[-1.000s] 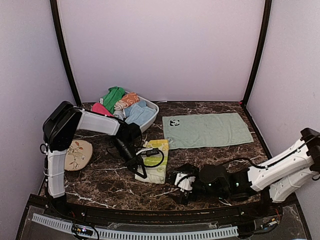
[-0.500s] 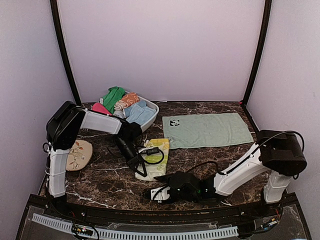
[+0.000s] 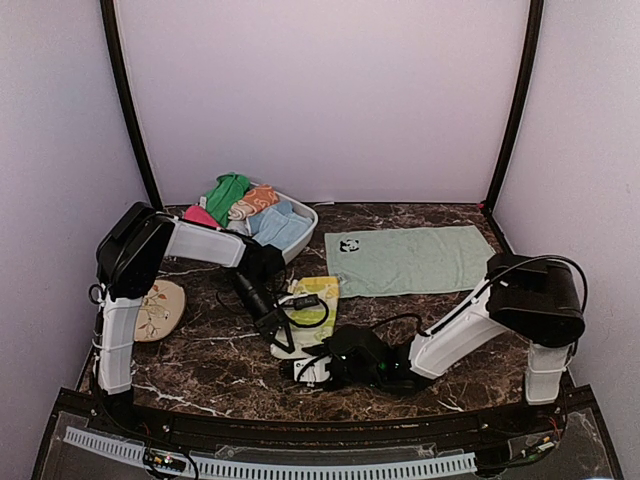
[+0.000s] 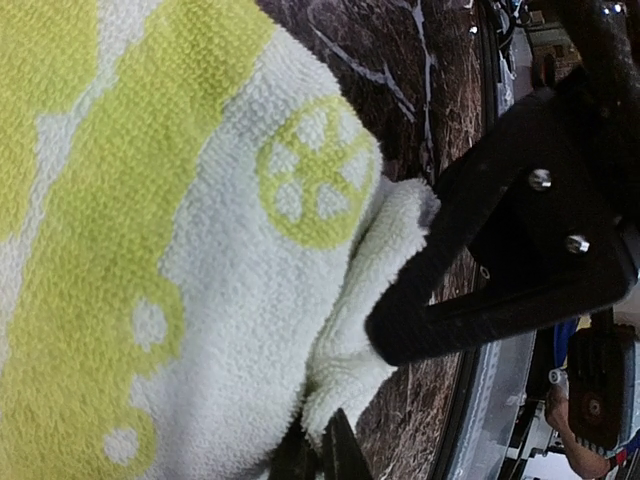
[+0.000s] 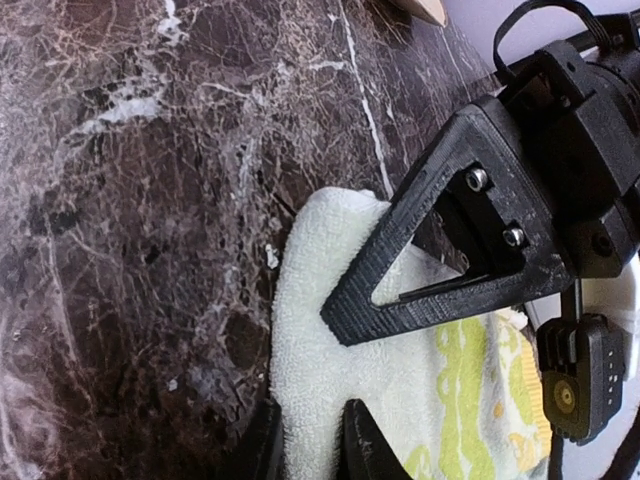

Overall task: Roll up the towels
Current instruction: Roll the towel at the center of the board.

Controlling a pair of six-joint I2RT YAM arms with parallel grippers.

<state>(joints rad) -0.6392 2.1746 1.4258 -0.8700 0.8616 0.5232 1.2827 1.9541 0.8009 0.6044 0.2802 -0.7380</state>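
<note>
Brought down and a little left since a second ago: right gripper, jaws narrowed astride near edge of yellow towel on table; firm hold or not, cannot tell. Left gripper clenched on same edge. Starting the roll; next calls for lifting both ends evenly, turning away.

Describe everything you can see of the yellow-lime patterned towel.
The yellow-lime towel is looped terry cloth, white with lime bands, dots and a wheel-like motif, and plain white at its near edge. It lies folded on the dark marble table, towards the front. The left gripper pinches its near edge, and the right gripper straddles that edge beside it. A black cable crosses its top.
</note>
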